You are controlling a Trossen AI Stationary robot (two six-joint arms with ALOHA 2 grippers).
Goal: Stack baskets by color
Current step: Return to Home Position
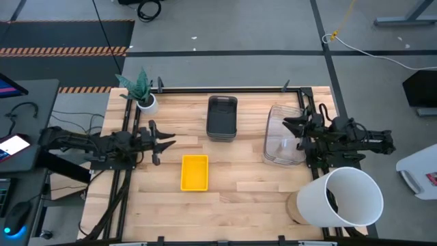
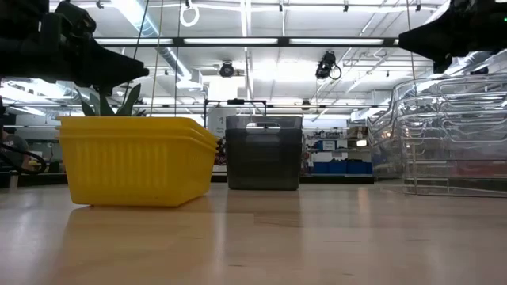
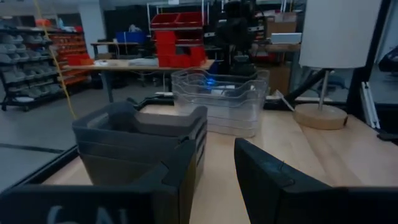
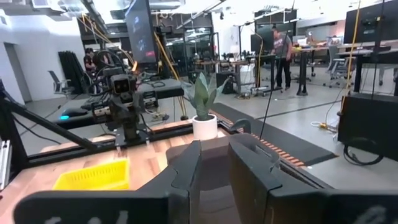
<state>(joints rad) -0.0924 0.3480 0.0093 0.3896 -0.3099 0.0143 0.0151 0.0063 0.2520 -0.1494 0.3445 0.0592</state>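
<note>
Returning home is, we judge, the step in hand: yellow baskets [image 1: 194, 172], grey baskets [image 1: 222, 117] and clear baskets [image 1: 281, 140] sit stacked apart on the bench [image 1: 252, 188]. Left hand [image 1: 164, 142] and right hand [image 1: 293, 132] hover parted, empty; next needs only tucking arms back.

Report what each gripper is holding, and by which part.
Nothing is held: the left gripper and the right gripper are both open and empty.

Stacked yellow baskets [image 1: 194, 172] are sitting in front, stacked dark grey baskets [image 1: 222, 117] behind them, stacked clear baskets [image 1: 283, 137] at right.
</note>
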